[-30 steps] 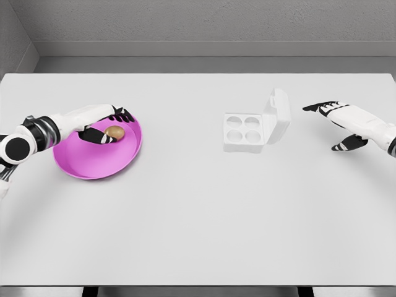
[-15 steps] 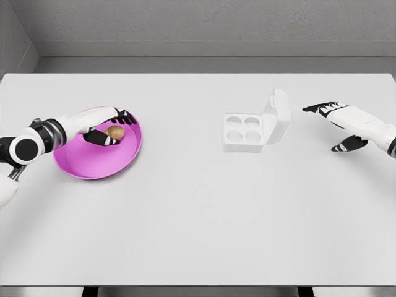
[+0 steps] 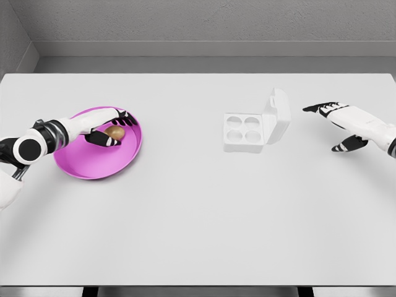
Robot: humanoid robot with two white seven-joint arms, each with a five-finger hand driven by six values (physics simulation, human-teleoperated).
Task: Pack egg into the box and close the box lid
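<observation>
A brown egg (image 3: 115,132) lies in the pink plate (image 3: 93,164) at the table's left. My left hand (image 3: 111,127) cups around it: the fingers (image 3: 122,116) arch over its far side, and the thumb (image 3: 102,140) sits against its near left side. The egg still rests on the plate. The white egg box (image 3: 244,132) stands right of the middle with all its round cups bare. Its lid (image 3: 279,115) is tipped up on the right side. My right hand (image 3: 337,127) hovers open to the right of the lid, apart from it.
The white table (image 3: 198,216) runs to a grey back wall, with a dark gap below its front edge. Nothing lies between the plate and the box.
My left forearm has swung slightly and the thumb has come closer to the egg. The egg, the box and the right hand have stayed in place.
</observation>
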